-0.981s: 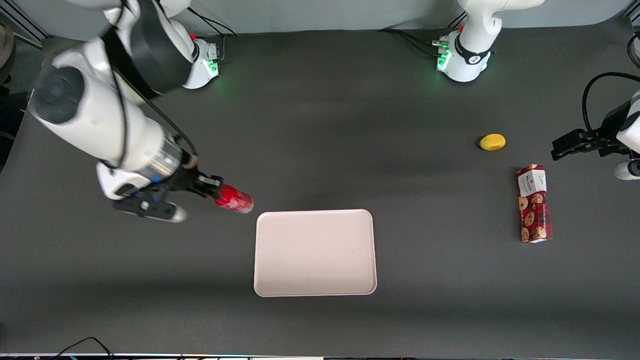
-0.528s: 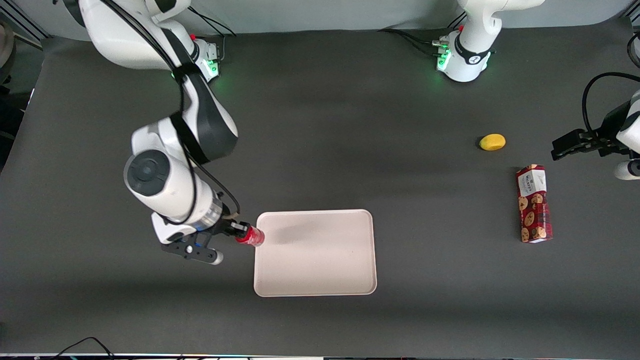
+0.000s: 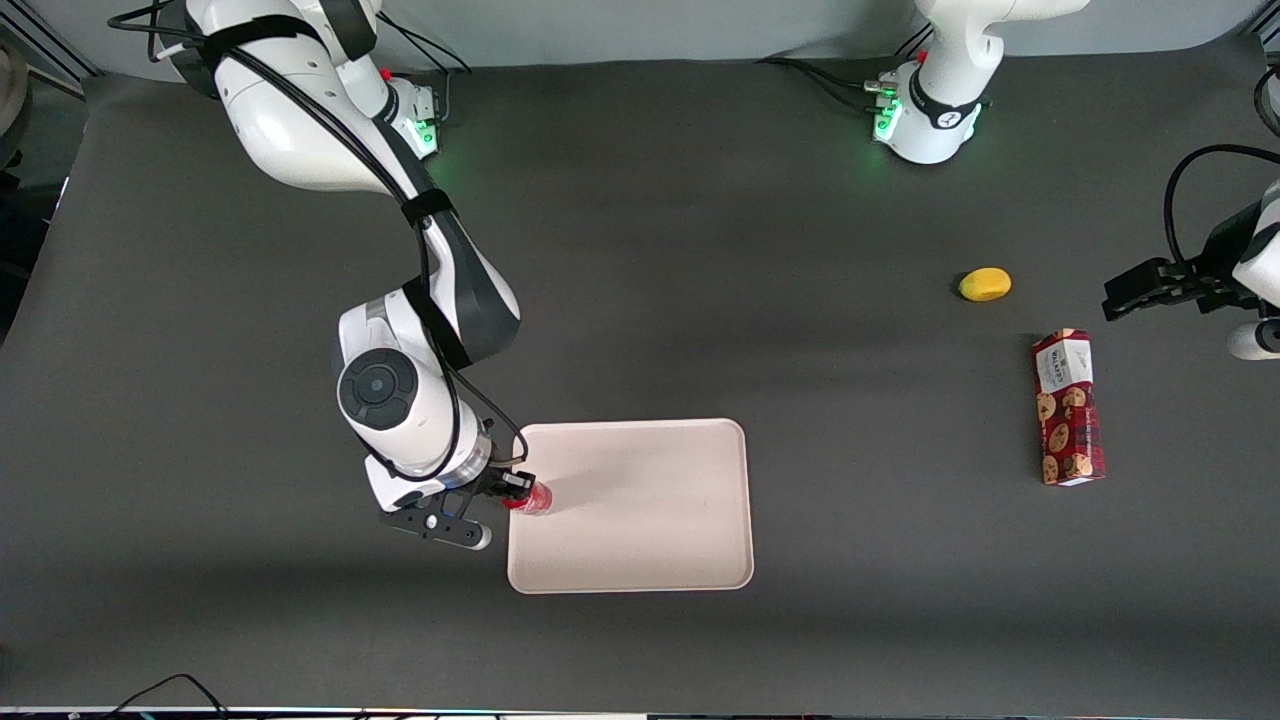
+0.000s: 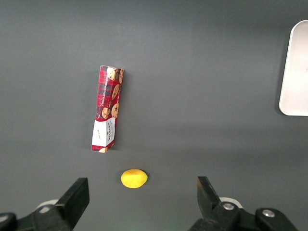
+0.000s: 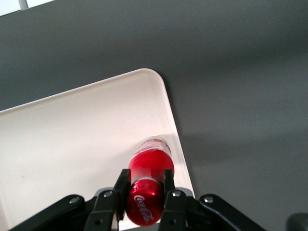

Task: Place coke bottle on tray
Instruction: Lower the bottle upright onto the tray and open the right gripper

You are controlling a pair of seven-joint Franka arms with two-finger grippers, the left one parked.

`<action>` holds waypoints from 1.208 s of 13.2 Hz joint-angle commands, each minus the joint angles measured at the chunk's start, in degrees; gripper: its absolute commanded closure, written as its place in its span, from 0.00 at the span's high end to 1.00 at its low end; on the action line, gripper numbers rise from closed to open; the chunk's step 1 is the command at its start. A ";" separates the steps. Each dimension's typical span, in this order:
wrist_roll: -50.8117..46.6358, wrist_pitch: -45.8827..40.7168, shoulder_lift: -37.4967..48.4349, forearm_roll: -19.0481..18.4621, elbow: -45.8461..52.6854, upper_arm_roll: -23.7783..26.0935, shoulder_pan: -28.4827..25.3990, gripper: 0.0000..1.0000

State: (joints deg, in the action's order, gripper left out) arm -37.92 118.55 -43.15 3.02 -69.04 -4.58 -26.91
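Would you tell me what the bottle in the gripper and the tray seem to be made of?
The coke bottle, clamped in the gripper over the tray's edge, looks like glossy plastic with a clear silvery base. The tray looks like matte cream plastic, judging by its even, dull surface and moulded rim.

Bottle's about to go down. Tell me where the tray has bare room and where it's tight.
The tray is bare almost everywhere, from its middle out to the rim nearest the cookie box. The only crowded spot is the edge toward the working arm, where the gripper, shut on the coke bottle, hangs over the rim.
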 commanded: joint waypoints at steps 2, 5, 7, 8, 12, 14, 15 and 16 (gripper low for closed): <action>-2.25 1.94 -2.20 -1.97 1.45 0.27 -0.25 0.00; -2.25 2.39 -2.73 -1.97 1.45 0.27 -0.25 0.00; -2.07 2.39 -2.82 -1.97 1.45 0.27 -0.25 0.30; -2.07 2.48 -2.90 -1.97 1.45 0.27 -0.25 0.80; -2.07 2.74 -2.82 -1.97 1.36 0.27 -0.25 1.00; -2.07 2.74 -2.82 -1.97 1.45 0.27 -0.25 1.00; -1.99 2.74 -2.82 -1.97 1.45 0.27 -0.25 1.00; -1.99 2.65 -2.38 -2.06 1.45 0.36 -0.25 1.00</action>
State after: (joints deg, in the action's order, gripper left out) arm -37.93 120.98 -45.30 2.92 -68.85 -4.51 -26.92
